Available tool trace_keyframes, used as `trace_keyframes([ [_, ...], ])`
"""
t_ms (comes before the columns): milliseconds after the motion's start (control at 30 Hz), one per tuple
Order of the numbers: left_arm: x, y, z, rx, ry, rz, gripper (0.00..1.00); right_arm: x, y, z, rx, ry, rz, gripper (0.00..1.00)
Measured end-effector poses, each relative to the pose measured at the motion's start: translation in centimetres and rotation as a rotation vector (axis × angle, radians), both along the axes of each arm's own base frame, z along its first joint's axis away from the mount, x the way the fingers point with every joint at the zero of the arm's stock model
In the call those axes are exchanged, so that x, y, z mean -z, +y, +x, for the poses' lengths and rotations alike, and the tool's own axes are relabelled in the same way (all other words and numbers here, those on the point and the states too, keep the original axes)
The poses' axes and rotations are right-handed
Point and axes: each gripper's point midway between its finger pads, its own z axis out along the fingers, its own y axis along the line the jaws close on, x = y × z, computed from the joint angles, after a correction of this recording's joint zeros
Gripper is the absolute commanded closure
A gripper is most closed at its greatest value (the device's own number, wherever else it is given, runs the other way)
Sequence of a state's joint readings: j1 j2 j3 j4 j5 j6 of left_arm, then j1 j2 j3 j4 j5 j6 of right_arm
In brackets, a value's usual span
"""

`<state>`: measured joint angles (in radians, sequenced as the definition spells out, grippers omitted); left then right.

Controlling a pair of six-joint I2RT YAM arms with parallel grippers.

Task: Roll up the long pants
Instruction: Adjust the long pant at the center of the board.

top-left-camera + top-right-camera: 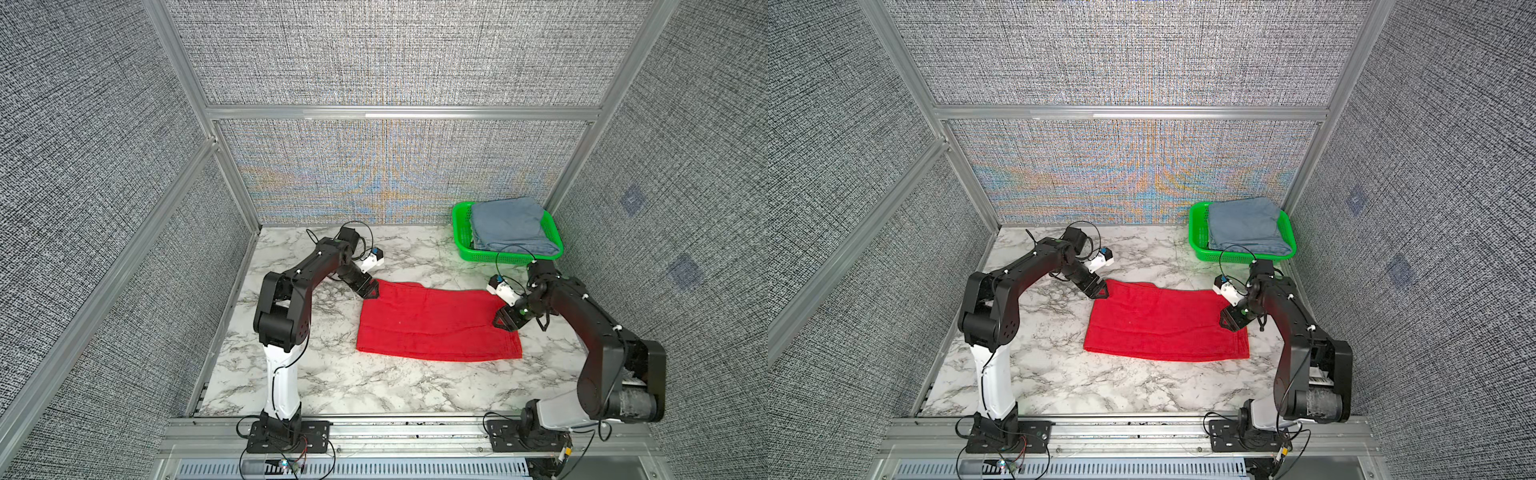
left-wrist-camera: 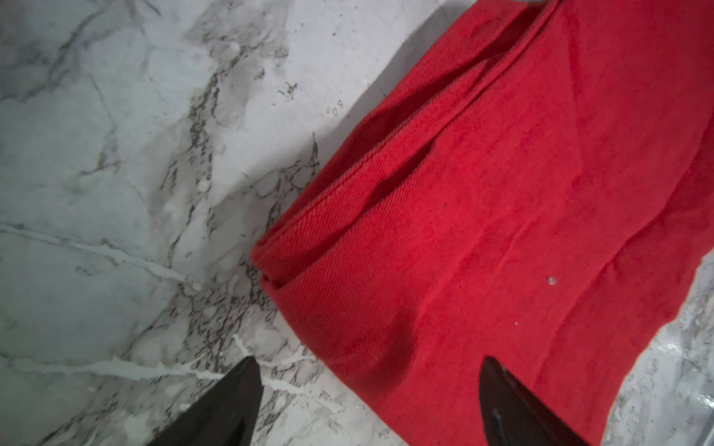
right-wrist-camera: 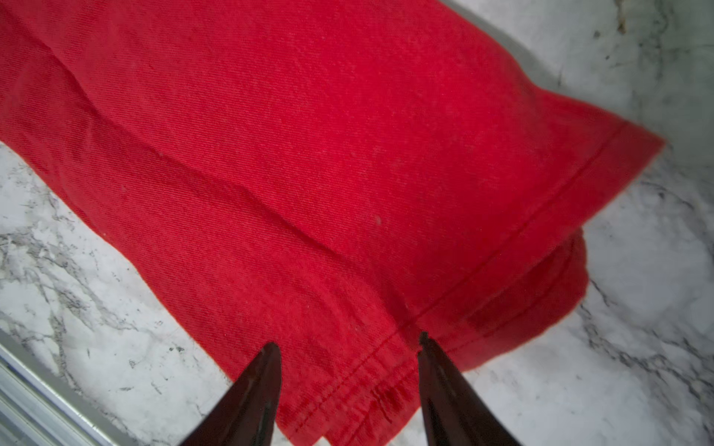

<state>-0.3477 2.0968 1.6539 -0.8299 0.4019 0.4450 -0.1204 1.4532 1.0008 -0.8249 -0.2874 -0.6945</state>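
1. Left side. My left gripper hangs over the far left corner of the long pants. Its jaws are spread wide and hold nothing. In the left wrist view one finger is above bare table and its partner is above cloth.

2. Centre. The long pants lie folded into a flat red rectangle mid-table, with stacked layer edges showing at the right end. I judge that no roll has been started.

3. Right side. My right gripper sits at the hemmed right end, jaws partly apart. They straddle the stitched hem without pinching it. I cannot tell whether the tips touch the cloth.

4. Far right. A green basket holding a blue-grey garment stands well apart from the pants; I should keep clear of it.

Procedure, as I judge it: lower each claw until it spans every layer, not the top sheet alone, then close. Lift both sides evenly and turn the first wrap tight, since a slack core would loosen the whole roll.
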Motion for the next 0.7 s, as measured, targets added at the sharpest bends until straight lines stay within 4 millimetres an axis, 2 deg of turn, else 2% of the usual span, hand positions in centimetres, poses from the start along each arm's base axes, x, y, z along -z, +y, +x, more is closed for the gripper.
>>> trace_keyframes([
  [200, 0.6, 0.5, 0.6, -0.009, -0.004, 0.041, 0.10, 0.0, -3.1, -0.2, 0.114, -0.025, -0.051, 0.38],
  [367, 1.3, 0.4, 1.0, -0.017, 0.003, 0.052, 0.19, 1.7, -4.6, -0.5, 0.169, 0.021, -0.059, 0.38],
  [600, 0.9, -0.4, 0.9, -0.008, 0.037, 0.014, 0.32, 3.8, -4.8, -1.1, 0.185, 0.099, -0.038, 0.38],
  [700, 1.0, -0.8, 0.4, 0.003, 0.073, -0.011, 0.34, 4.6, -4.5, -1.2, 0.173, 0.126, -0.015, 0.37],
])
